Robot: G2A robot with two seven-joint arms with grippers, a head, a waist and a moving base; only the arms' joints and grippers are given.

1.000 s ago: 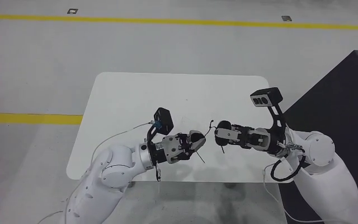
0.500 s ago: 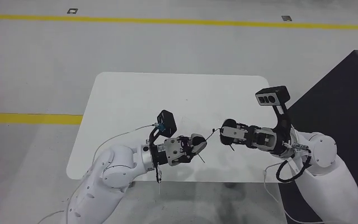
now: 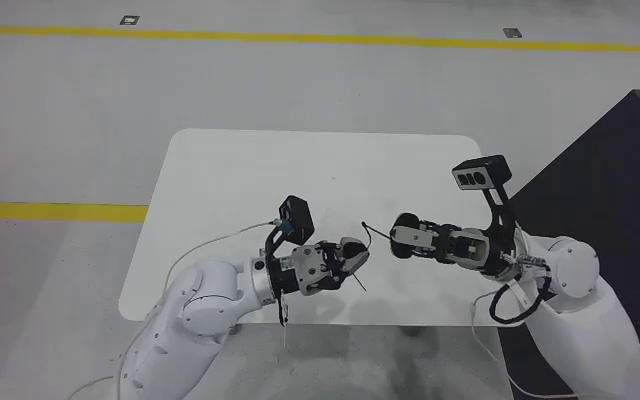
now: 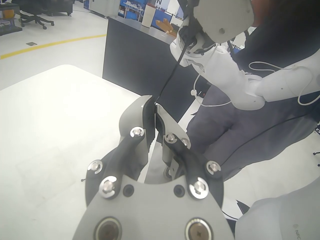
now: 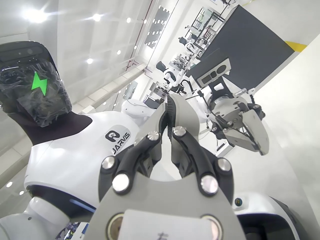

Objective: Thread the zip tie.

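Above the near, 6 o'clock part of the white table [image 3: 250, 180], the left gripper [image 3: 352, 256] has its jaws pressed shut on the zip tie [image 4: 170, 76], a thin black strand that leaves the fingertips. In the top view, the right gripper [image 3: 397, 237] sits just beside the left gripper, toward its 2 o'clock, and its jaws are closed too. The strand reaches the right gripper's tips and pokes out from them toward 10 o'clock. A short end sticks out of the left gripper toward 5 o'clock.
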